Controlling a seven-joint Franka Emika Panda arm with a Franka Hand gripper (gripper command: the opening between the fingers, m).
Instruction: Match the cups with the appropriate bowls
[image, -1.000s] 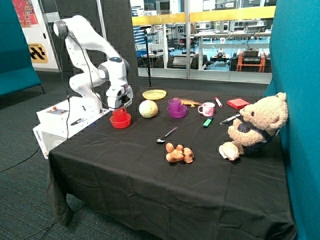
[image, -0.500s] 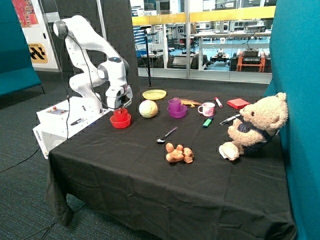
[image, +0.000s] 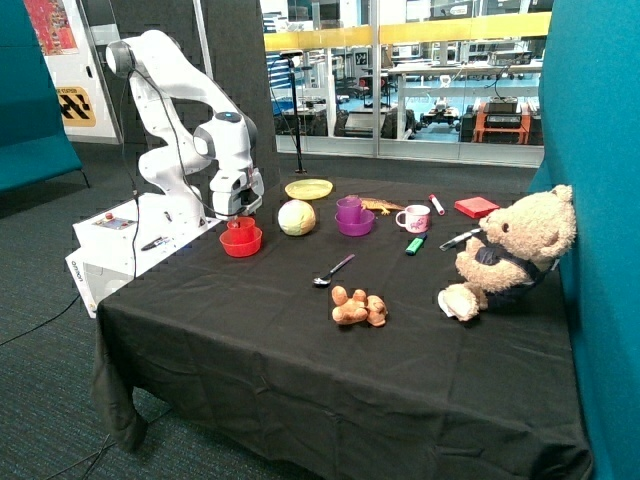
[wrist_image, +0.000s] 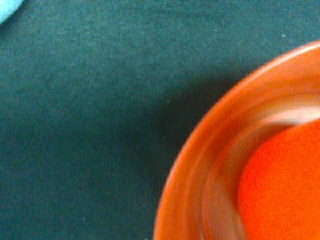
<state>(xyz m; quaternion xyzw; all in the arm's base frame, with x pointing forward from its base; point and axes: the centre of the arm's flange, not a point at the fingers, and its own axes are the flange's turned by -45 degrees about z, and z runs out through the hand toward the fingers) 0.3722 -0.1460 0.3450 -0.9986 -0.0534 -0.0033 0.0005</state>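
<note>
My gripper hangs just above the small red plastic cup, which stands upright inside the shallow red-orange plastic bowl. Whether my fingers are apart or together I cannot tell; the outside view hides them behind the wrist, and the wrist view shows none of them. Compared with half a second ago my wrist sits a touch higher, while the cup and bowl lie where they were. Close up, the bowl's rim is smooth, glossy and rounded, set against the matte woven black tablecloth.

Further along, a pale yellow-green ball lies near the red bowl, with a flat yellow-green plate behind it. Beyond the ball, the small purple plastic cup stands in the shallow purple plastic bowl. A metal spoon lies nearer the front edge, and a plush tan teddy bear sits at the far side.
</note>
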